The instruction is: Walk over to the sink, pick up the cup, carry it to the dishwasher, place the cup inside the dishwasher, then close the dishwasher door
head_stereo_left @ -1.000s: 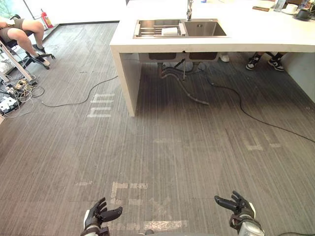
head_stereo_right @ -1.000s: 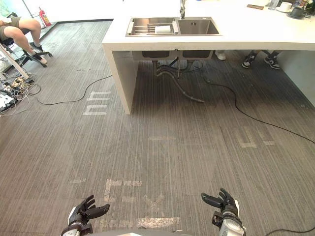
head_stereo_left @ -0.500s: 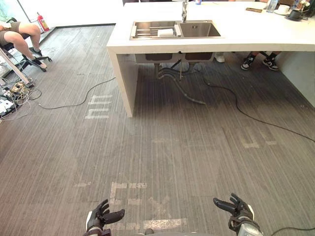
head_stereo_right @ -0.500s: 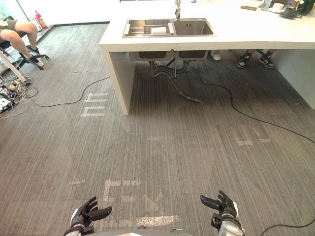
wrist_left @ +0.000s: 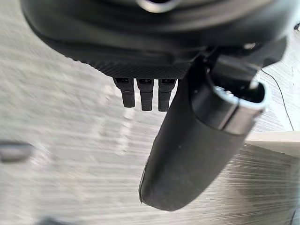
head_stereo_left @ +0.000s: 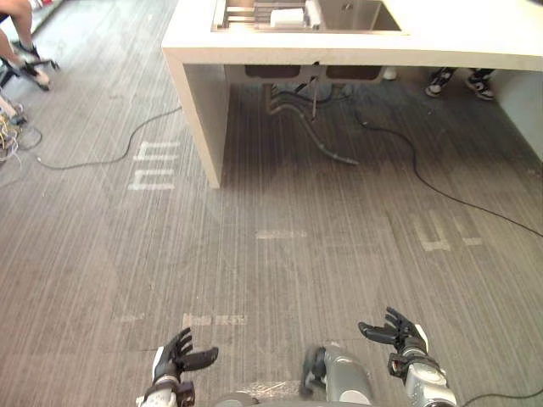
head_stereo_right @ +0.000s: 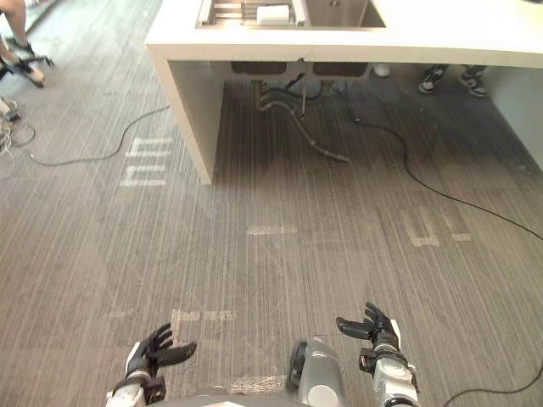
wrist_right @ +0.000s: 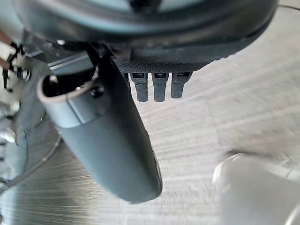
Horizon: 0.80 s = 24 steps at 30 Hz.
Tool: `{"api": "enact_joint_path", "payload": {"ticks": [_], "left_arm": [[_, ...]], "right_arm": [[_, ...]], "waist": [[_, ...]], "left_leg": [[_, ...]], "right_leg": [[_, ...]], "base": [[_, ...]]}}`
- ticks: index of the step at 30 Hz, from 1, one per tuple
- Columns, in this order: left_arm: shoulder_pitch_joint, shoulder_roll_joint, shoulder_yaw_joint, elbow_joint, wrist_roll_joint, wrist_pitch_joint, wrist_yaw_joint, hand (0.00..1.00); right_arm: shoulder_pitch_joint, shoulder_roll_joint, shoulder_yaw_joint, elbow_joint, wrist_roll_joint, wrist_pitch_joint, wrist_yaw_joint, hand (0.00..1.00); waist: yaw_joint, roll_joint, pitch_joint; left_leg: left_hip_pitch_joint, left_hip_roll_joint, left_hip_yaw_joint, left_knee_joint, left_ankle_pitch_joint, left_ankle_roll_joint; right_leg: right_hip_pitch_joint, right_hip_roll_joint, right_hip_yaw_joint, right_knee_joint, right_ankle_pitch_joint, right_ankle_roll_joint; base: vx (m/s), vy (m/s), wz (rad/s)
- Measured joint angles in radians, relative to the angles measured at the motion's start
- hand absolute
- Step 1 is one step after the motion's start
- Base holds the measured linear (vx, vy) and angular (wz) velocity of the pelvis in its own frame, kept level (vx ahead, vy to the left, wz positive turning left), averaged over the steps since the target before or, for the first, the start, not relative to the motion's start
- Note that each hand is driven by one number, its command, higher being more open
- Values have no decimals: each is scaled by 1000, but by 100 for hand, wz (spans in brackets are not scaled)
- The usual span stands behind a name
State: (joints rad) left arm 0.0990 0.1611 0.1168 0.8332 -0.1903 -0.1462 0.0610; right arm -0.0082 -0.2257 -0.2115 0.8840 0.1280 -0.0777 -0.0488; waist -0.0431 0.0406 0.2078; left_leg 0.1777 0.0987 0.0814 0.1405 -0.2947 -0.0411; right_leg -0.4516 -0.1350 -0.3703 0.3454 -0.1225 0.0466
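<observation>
My left hand (head_stereo_left: 178,358) and right hand (head_stereo_left: 395,332) hover low over the grey floor (head_stereo_left: 297,220), fingers loosely spread and holding nothing. Well ahead, the two-basin steel sink (head_stereo_left: 361,15) sits in the white counter (head_stereo_left: 475,44). The white cup (head_stereo_left: 288,15) rests on the rack (head_stereo_left: 246,12) in its left basin, well apart from both my hands

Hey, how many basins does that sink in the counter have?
2. The left basin holds a rack and the white cup; the right basin sits beside it. Both are cut off at the view's top edge.
</observation>
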Motion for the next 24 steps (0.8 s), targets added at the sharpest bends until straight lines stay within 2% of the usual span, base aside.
{"api": "enact_joint_path", "payload": {"ticks": [1,2,3,4,5,6,7,9,10,12,13,14,15,16,17,18,19,20,21,22,23,24], "left_arm": [[-1,6,0,4,0,0,0,90],[-4,-1,1,10,1,1,1,90],[-3,-11,6,3,0,-3,3,90],[-5,-11,6,1,-6,-3,4,90],[-6,-14,14,-3,-8,-2,4,90],[2,-16,18,-25,-19,0,5,90],[9,-16,22,-63,-27,2,5,90],[10,-24,21,-150,-28,3,6,90],[9,-35,21,-237,-29,3,7,90],[13,-45,18,-380,-45,1,11,90],[11,-51,11,-467,-46,0,17,90],[11,-56,11,-508,-46,-1,19,90],[15,-70,9,-592,-45,-1,25,90],[28,-81,6,-665,-42,-2,29,90],[45,-88,4,-757,-30,-4,40,90],[56,-85,11,-857,0,-6,55,90],[60,-84,17,-910,16,-6,65,90],[61,-84,16,-1006,45,-7,87,90],[73,-79,17,-1095,78,-9,104,90],[77,-70,16,-1136,100,-10,116,90],[68,-44,12,-1206,138,-12,136,90],[63,-25,14,-1263,161,-13,159,90]], "right_arm": [[5,0,3,-1,0,0,-1,90],[16,0,3,0,0,0,-3,90],[15,5,5,1,0,1,-2,90],[12,10,9,0,0,1,1,90],[9,15,24,0,0,1,3,90],[9,24,38,0,8,1,2,90],[9,37,42,-5,14,-2,-1,90],[8,47,41,-25,42,-14,-16,90],[4,43,39,-41,48,-26,-25,90],[-10,40,36,-46,48,-34,-34,90],[-14,39,36,-45,48,-34,-39,90],[-15,39,37,-43,48,-34,-39,90],[-8,39,39,-37,48,-34,-40,90],[7,38,41,-31,48,-34,-40,90],[21,41,42,-23,47,-34,-40,90],[42,62,42,-16,46,-33,-40,90],[50,74,42,-16,45,-33,-38,90],[61,85,42,-19,45,-33,-36,90],[59,95,42,-6,45,-32,-32,90],[58,104,42,-6,45,-33,-30,90],[57,122,42,-6,45,-33,-23,90],[58,134,43,-5,44,-33,-12,90]], "waist": [[-1,-16,-4],[-4,-15,-7],[0,7,-8],[2,11,-5],[3,16,-1],[12,23,6],[29,8,17],[46,-26,36],[55,-36,42],[70,-43,48],[83,-46,55],[87,-47,58],[95,-45,63],[109,-37,59],[126,-28,59],[140,-54,44],[142,-74,37],[145,-91,36],[154,-89,35],[157,-90,35],[142,-98,35],[124,-100,35]], "left_leg": [[23,1,-8,11,-18,-30],[36,20,-20,75,-38,-63],[-20,68,-20,229,-14,-88],[-67,86,-20,335,24,-88],[-143,127,-20,518,104,-91],[-235,188,-7,755,106,-97],[-302,221,26,918,88,-81],[-403,207,74,981,68,-67],[-482,190,102,941,54,-55],[-575,144,128,759,42,-50],[-604,94,120,587,46,-45],[-610,65,108,494,58,-37],[-608,8,67,285,132,-49],[-593,-19,30,140,189,-61],[-588,-20,7,117,278,-27],[-590,-39,5,155,348,38],[-605,-48,5,191,342,49],[-626,-52,19,279,275,63],[-617,-35,35,337,215,66],[-605,-31,39,354,192,69],[-563,-38,37,365,153,79],[-505,-44,33,359,119,87]], "right_leg": [[-7,1,19,-42,85,-34],[-6,0,34,44,159,-109],[9,28,14,81,89,-120],[29,42,8,82,64,-125],[78,69,-1,53,43,-136],[178,124,-11,-22,37,-143],[280,156,-4,-95,36,-144],[402,162,11,-188,35,-146],[453,166,19,-241,35,-145],[504,169,32,-294,25,-132],[537,165,43,-308,5,-126],[556,160,47,-310,-11,-118],[594,153,49,-310,-42,-98],[617,160,60,-311,-67,-85],[650,172,81,-314,-99,-70],[671,153,97,-302,-136,-46],[674,135,96,-283,-158,-32],[653,106,106,-204,-182,-2],[594,92,136,-35,-188,9],[551,77,143,84,-182,29],[450,20,138,352,-140,129],[384,-29,124,543,-136,137]], "base": [[646,-290,64],[779,-391,32],[778,-406,22],[635,-349,4],[526,-289,2],[791,-392,-10],[660,-314,-15],[618,-274,-3],[610,-249,-4],[452,-92,-18],[448,-18,-20],[462,50,-15],[449,108,-16],[447,128,-32],[501,173,-43],[456,151,-29],[636,165,-12],[640,146,-27],[626,149,-40],[566,164,-30],[652,151,9],[651,130,18]]}}
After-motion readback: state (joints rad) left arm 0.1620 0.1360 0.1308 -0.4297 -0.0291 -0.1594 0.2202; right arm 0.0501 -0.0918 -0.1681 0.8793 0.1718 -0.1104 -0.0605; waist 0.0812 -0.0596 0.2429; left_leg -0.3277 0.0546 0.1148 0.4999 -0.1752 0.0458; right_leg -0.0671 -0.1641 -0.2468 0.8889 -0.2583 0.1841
